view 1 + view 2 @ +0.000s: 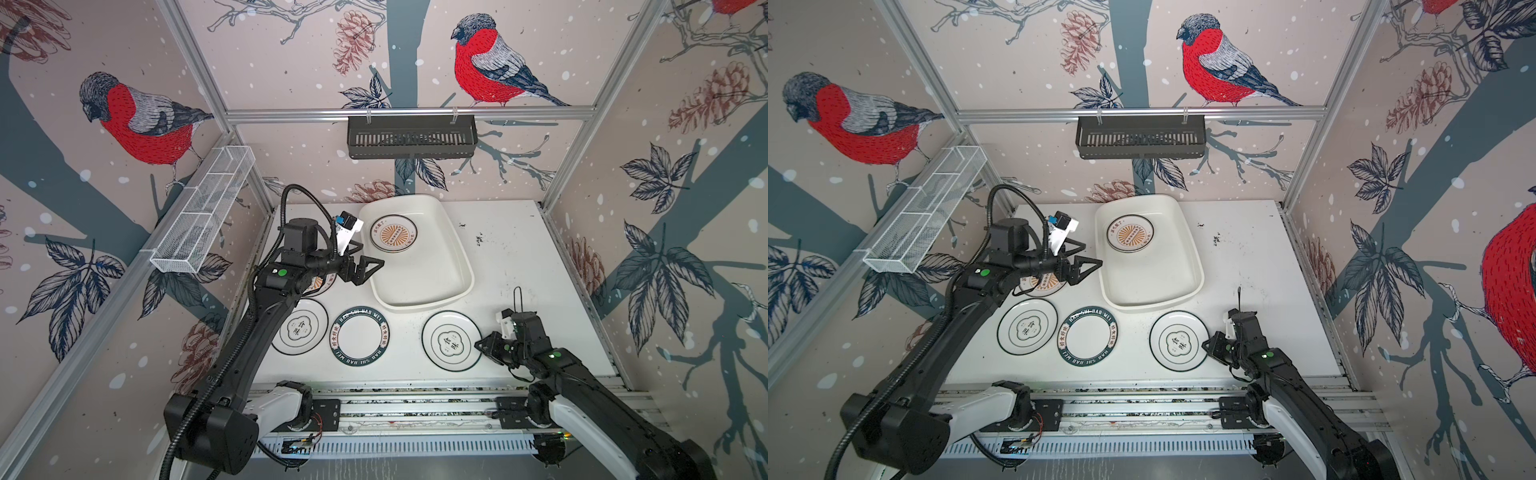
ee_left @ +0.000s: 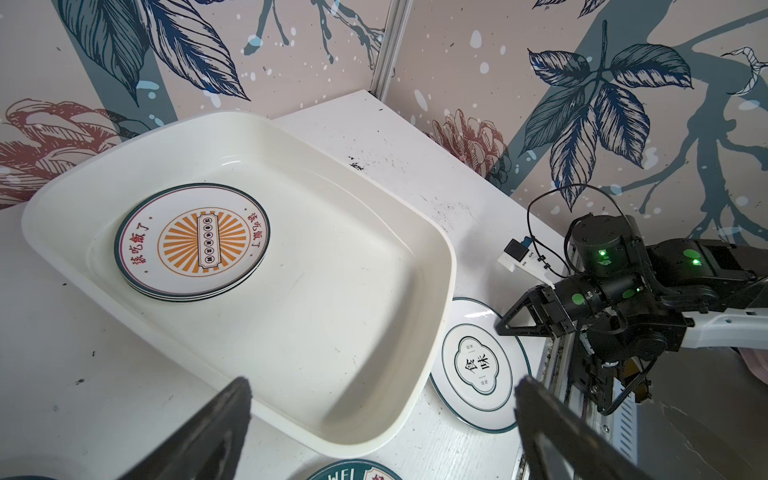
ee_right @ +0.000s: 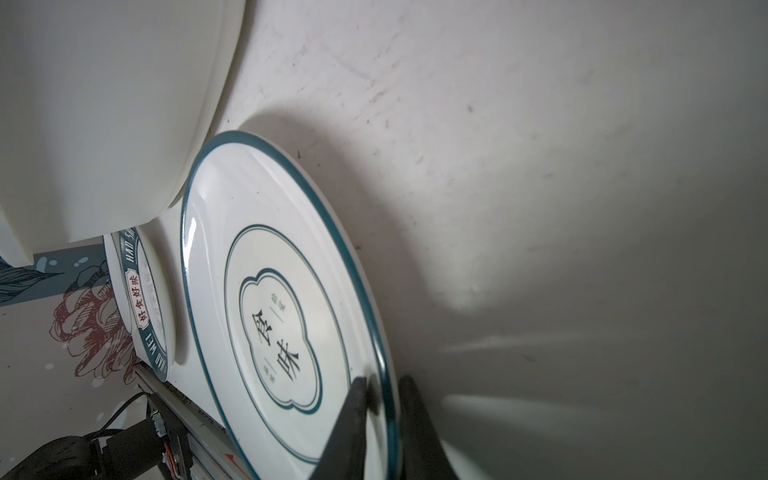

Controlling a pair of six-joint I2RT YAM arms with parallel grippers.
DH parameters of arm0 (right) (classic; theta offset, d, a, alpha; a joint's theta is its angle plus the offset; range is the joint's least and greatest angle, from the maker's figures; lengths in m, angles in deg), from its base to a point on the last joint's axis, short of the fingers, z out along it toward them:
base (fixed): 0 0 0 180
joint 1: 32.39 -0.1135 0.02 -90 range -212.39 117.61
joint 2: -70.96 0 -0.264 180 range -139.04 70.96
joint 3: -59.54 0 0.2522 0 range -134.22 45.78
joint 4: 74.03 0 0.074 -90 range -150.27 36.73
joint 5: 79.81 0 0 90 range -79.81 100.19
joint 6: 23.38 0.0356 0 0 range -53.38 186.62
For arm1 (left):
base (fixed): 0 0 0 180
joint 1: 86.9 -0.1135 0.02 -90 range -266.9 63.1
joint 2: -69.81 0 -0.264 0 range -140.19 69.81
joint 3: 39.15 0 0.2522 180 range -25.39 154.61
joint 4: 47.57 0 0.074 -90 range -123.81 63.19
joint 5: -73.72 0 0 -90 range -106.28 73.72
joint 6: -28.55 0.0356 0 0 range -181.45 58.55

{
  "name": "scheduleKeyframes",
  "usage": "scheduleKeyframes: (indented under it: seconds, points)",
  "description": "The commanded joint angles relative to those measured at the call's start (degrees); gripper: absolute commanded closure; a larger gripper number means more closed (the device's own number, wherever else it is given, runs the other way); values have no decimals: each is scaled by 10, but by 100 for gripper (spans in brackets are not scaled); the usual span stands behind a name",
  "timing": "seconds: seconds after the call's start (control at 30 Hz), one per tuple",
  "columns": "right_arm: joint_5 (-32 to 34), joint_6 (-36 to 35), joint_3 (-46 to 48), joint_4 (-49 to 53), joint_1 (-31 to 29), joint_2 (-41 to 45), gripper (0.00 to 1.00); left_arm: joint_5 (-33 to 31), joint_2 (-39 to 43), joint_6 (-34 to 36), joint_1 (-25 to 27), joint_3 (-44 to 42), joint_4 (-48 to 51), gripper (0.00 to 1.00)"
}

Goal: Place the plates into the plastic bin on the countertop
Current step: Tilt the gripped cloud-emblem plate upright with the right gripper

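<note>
The plastic bin (image 1: 419, 270) (image 1: 1154, 270) (image 2: 332, 311) lies at the back of the countertop (image 1: 519, 270) and holds a sunburst plate (image 1: 393, 233) (image 2: 191, 243) on top of others. Under my left arm lies another sunburst plate (image 1: 320, 283). In front of the bin lie an emblem plate (image 1: 300, 326), a green-lettered plate (image 1: 360, 338) and a right emblem plate (image 1: 451, 340) (image 3: 282, 316). My left gripper (image 1: 372, 254) (image 1: 1092, 254) (image 2: 382, 382) hangs open and empty over the bin's left rim. My right gripper (image 1: 478, 344) (image 1: 1204, 344) (image 3: 384, 380) is closing around the right emblem plate's rim.
A black slotted rack (image 1: 411, 137) hangs on the back rail. A white wire-mesh basket (image 1: 203, 208) is fixed to the left wall. Aluminium rails (image 1: 415, 403) run along the front edge. Dark specks (image 1: 478, 239) lie right of the bin.
</note>
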Motion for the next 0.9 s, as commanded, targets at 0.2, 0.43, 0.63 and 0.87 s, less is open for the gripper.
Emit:
scheduleKeyframes:
  seconds: [0.2, 0.43, 0.63, 0.87]
  points:
    - [-17, -23, 6, -9, 10, 6, 85, 4, 7, -2, 1, -2, -20, 2]
    - [-24, -27, 6, -10, 17, 10, 88, 0, 7, -1, 1, 4, -14, 2]
    - [-31, -28, 8, -12, 20, 13, 91, 0, 9, 1, 1, 4, -13, 2]
    - [-54, -29, 3, -20, 20, 22, 95, -7, 9, 4, 1, 5, -12, 2]
